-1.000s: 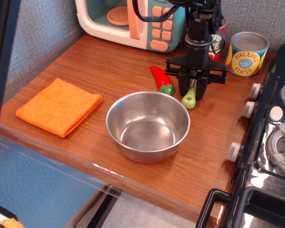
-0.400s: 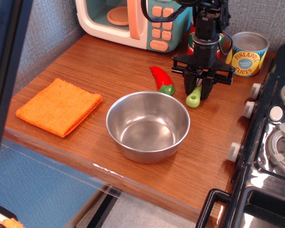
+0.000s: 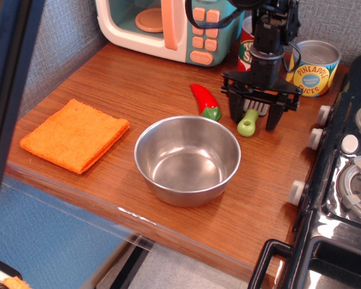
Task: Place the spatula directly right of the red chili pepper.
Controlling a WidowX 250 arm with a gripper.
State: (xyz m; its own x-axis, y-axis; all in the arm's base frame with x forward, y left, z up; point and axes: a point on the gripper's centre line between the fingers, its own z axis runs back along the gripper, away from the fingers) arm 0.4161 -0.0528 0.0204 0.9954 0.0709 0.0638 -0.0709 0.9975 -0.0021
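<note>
Since a second ago your gripper (image 3: 253,118) has carried the spatula (image 3: 249,123) a little to the right and spread its fingers: they were pinched on the grey blade, and now they stand wide apart on either side of it, holding nothing. You can see the spatula lying on the wooden counter (image 3: 138,90) just right of the red chili pepper (image 3: 205,101), apart from it, its green handle end pointing toward the steel bowl (image 3: 188,159) and its grey blade tucked under the claw. By my reading you are at the release, and the placement looks done. Your next move calls for a straight lift, so that neither finger drags the blade sideways toward the pepper or the pineapple can (image 3: 313,68) behind it.
</note>
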